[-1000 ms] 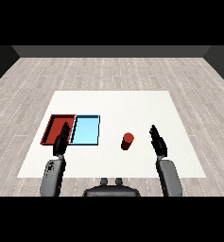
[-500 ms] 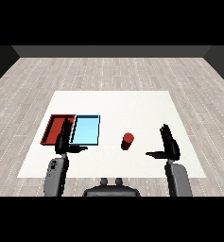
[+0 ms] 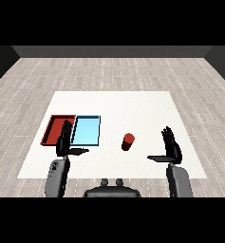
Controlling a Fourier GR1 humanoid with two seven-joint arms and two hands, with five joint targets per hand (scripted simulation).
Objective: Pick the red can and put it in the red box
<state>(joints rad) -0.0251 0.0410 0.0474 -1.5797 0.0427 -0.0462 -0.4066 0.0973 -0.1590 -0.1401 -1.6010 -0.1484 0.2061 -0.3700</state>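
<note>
The red can [image 3: 127, 141] stands upright on the white table [image 3: 133, 107], right of the two trays. The red tray [image 3: 55, 128] lies at the left, with the light blue tray [image 3: 87, 131] beside it on its right. My right hand [image 3: 171, 147] is raised to the right of the can, well apart from it, fingers straight and thumb pointing left toward it. My left hand [image 3: 64, 141] hovers over the near edge of the red tray, open, thumb pointing right. Neither hand holds anything.
The table's near edge [image 3: 114, 178] runs under both forearms. Grey wood-plank floor [image 3: 109, 71] surrounds the table.
My right hand has moved right and a little nearer, away from the can, and turned its thumb toward the can. The left hand has barely shifted. The can has not moved.
</note>
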